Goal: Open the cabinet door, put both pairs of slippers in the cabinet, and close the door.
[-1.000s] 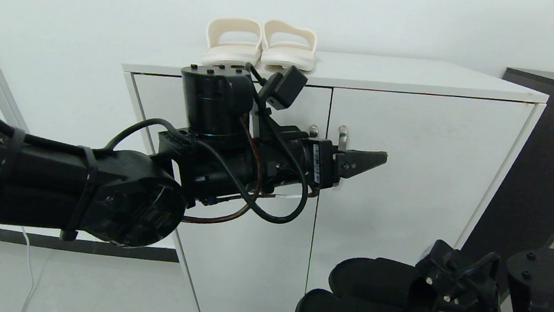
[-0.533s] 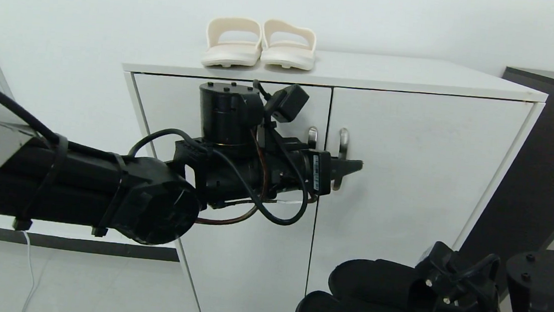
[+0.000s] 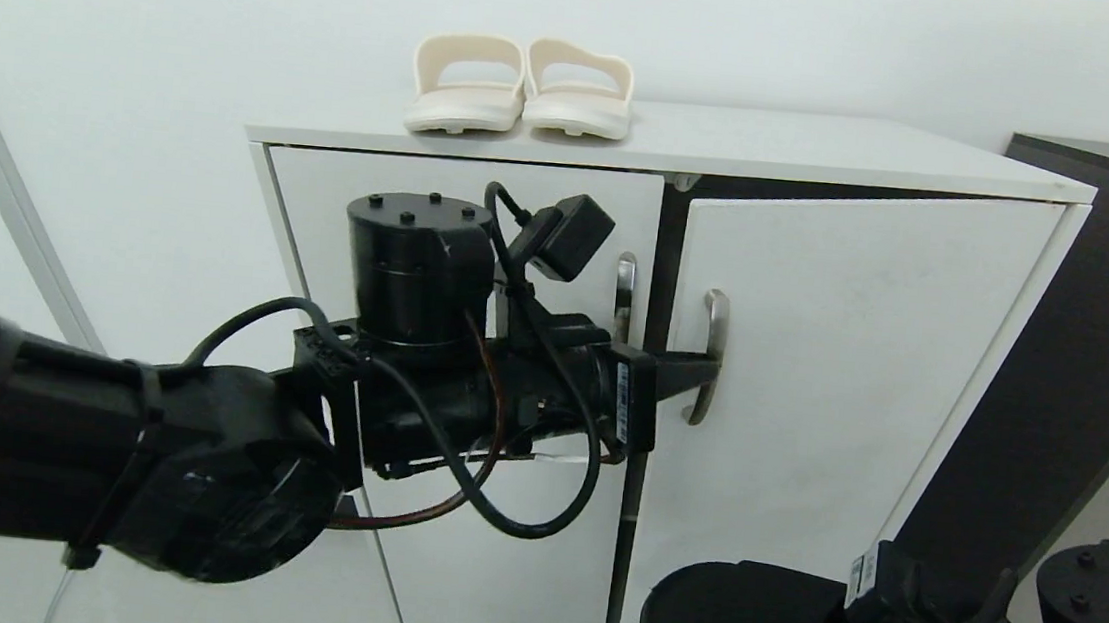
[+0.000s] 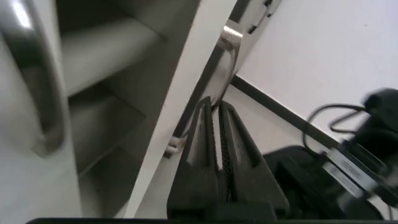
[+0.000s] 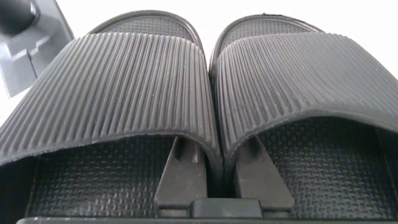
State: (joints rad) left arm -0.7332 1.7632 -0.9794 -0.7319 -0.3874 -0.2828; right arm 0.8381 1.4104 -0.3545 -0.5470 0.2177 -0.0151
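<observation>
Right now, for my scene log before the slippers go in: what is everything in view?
cabinet: one, white, straight ahead; right door ajar, left door shut
left handle, right handle: two, silver, at the doors' meeting edges
cream slippers: one pair, on the cabinet top
black slippers: one pair, low right, held
dark panel: one, right of the cabinet
left gripper: one, black, shut on the right handle
right gripper: one, black, shut on the black slippers

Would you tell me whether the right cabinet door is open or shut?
Ajar: the door shows a dark gap along its top and inner edge.
</observation>
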